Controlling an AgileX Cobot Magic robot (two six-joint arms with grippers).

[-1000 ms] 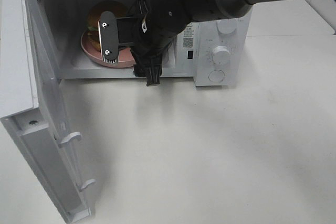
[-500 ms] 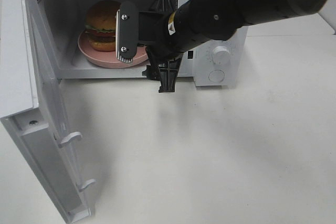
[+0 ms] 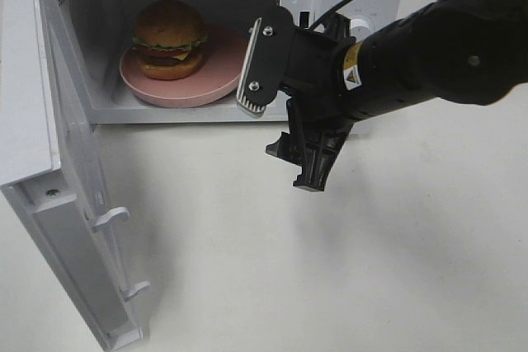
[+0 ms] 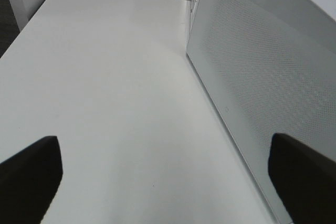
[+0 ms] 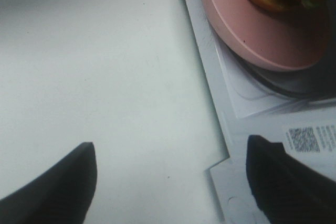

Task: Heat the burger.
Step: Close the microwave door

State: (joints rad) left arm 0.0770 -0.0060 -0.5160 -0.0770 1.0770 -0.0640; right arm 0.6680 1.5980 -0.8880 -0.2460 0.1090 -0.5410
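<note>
The tall round burger (image 3: 169, 39) with its glossy golden-brown bun sits inside the white box-shaped microwave (image 3: 99, 30), on a shallow pink plate (image 3: 210, 80) that rests on the oven floor. The loading looks done, so the step in hand is judged to be closing up.

The right hand (image 3: 279, 142) hangs just outside the oven's opening, above the white worktop (image 3: 330, 269), its fingers spread wide with nothing between them. The left hand (image 4: 167, 182) is likewise spread and empty, and faces the mesh-patterned side of the white hinged door (image 3: 49, 162), which stands fully open.

To do this well, the right arm should clear the door's arc first. The left hand should then push on the door's outer face near its free edge, swinging it steadily until it latches. A sharp slam could jolt the plate or shift the oven on the worktop.

The burger stands upright and stacked in order: domed top bun, ruffled green lettuce, a red tomato layer, dark patty, bottom bun. It sits toward the plate's side nearer the hinge.
</note>
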